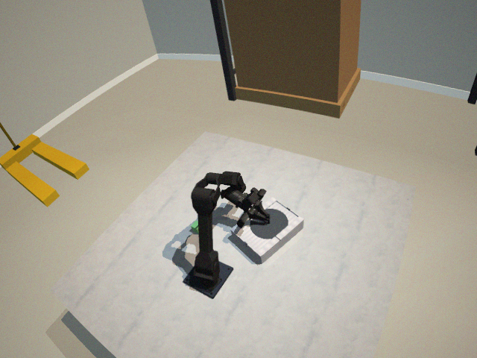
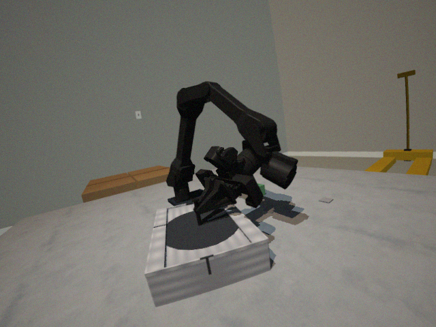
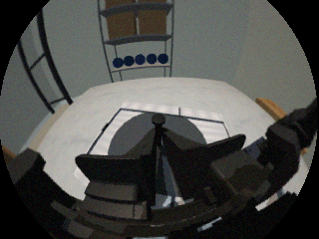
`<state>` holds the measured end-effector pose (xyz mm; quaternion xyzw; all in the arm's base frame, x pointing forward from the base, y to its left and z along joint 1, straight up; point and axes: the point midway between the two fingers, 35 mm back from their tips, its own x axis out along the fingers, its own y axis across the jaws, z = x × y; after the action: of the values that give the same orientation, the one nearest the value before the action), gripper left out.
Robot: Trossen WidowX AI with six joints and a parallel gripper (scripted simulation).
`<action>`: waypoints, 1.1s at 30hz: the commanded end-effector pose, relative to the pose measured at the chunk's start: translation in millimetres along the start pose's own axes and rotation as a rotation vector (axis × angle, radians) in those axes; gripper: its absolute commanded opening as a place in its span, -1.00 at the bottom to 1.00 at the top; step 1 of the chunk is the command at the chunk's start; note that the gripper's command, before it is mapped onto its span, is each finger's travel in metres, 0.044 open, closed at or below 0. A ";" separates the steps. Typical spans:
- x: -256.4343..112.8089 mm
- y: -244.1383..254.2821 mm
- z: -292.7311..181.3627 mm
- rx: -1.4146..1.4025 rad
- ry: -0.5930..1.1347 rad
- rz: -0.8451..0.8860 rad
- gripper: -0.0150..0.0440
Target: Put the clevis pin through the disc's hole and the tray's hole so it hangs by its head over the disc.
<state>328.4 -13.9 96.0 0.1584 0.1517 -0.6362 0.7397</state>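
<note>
My gripper [image 1: 267,220] [image 2: 199,219] [image 3: 158,130] is shut on the clevis pin [image 3: 159,119], whose dark round head shows just above the fingertips in the wrist view. The fingers slant down, with their tips low over the disc. The pin's shank is hidden by the fingers, so I cannot tell whether it is in a hole. The dark grey disc [image 1: 278,222] [image 2: 182,237] [image 3: 127,134] lies flat inside the pale rimmed tray [image 1: 282,234] [image 2: 225,266] [image 3: 215,127]. The disc's hole and the tray's pin hole are not visible.
A green block [image 1: 195,225] [image 2: 261,189] lies on the table near the arm, behind the tray in the exterior view. A small flat grey piece [image 2: 325,199] lies farther off on the table. The tray's rim stands around the disc.
</note>
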 end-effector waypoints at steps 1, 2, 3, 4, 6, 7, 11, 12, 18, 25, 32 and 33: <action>0.5 0.4 -0.3 -0.002 0.001 -0.001 -0.49; 1.0 0.6 -0.7 -0.003 0.001 -0.002 -0.49; 1.5 0.8 -1.1 -0.005 0.002 -0.002 -0.49; 2.1 1.0 -1.5 -0.006 0.002 -0.003 -0.49; 2.6 1.2 -1.9 -0.008 0.003 -0.004 -0.49; 2.6 1.2 -1.9 -0.008 0.003 -0.004 -0.49; 3.2 1.6 -1.6 -0.008 0.003 -0.004 -0.49; 3.3 1.7 -1.6 -0.008 0.003 -0.004 -0.49; 3.1 2.1 -0.7 -0.009 0.010 -0.004 -0.49; 2.6 -1.3 -1.0 -0.008 0.003 -0.004 -0.49; 1.8 -2.9 -1.5 -0.009 0.003 -0.004 -0.49; 1.7 -3.1 -1.5 -0.009 0.003 -0.004 -0.49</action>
<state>328.0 -15.0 94.7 0.1575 0.1545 -0.6356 0.7398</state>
